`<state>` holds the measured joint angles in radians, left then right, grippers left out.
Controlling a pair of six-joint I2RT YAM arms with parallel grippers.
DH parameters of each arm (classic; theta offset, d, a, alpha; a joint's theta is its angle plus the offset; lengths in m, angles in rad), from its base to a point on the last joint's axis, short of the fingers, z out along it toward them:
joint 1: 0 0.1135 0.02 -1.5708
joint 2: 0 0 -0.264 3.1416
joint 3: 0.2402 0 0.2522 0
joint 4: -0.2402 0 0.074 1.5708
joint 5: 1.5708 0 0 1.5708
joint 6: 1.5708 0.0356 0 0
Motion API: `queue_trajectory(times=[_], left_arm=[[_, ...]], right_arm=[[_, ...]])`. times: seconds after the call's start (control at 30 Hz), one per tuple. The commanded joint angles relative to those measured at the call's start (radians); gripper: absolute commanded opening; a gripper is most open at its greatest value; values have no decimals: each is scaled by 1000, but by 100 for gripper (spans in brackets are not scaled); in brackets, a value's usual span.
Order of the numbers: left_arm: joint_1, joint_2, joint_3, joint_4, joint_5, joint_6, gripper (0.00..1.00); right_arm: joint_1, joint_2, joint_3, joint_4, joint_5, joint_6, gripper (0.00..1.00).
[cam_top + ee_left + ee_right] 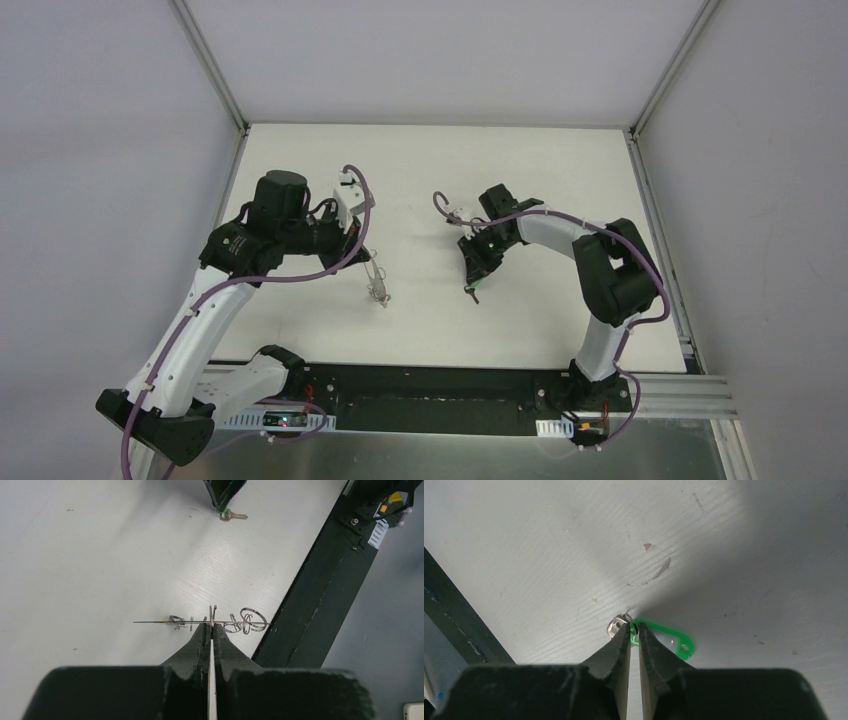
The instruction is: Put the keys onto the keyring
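My left gripper [212, 625] is shut on the keyring [160, 622], a thin silver wire loop seen edge-on, with small silver rings [251, 619] strung along it. From above, the keyring [378, 285] hangs below the left gripper [370, 262], well above the table. The key [615, 627], silver with a green plastic tag [670, 639], lies flat on the table. My right gripper [634, 629] stands tip-down on it, open by a narrow gap, its fingertips astride the small link between key and tag. In the top view the key [472, 293] peeks out under the right gripper [475, 278].
A black rail [320, 595] runs along the table's near edge, close behind the keyring. White walls with aluminium posts [212, 70] close in the table on three sides. Purple cables [356, 185] loop off both wrists.
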<state>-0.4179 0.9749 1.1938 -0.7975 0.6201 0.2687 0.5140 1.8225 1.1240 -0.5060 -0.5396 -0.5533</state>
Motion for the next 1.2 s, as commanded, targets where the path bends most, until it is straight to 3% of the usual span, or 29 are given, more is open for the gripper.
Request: queue_trajectory(times=[0.0, 1.17], left_arm=[[-4, -22, -7, 29, 13, 0, 0], [-2, -35, -26, 37, 7, 2, 0]], right_arm=[[17, 18, 33, -28, -12, -5, 14], [89, 21, 84, -94, -48, -88, 13]])
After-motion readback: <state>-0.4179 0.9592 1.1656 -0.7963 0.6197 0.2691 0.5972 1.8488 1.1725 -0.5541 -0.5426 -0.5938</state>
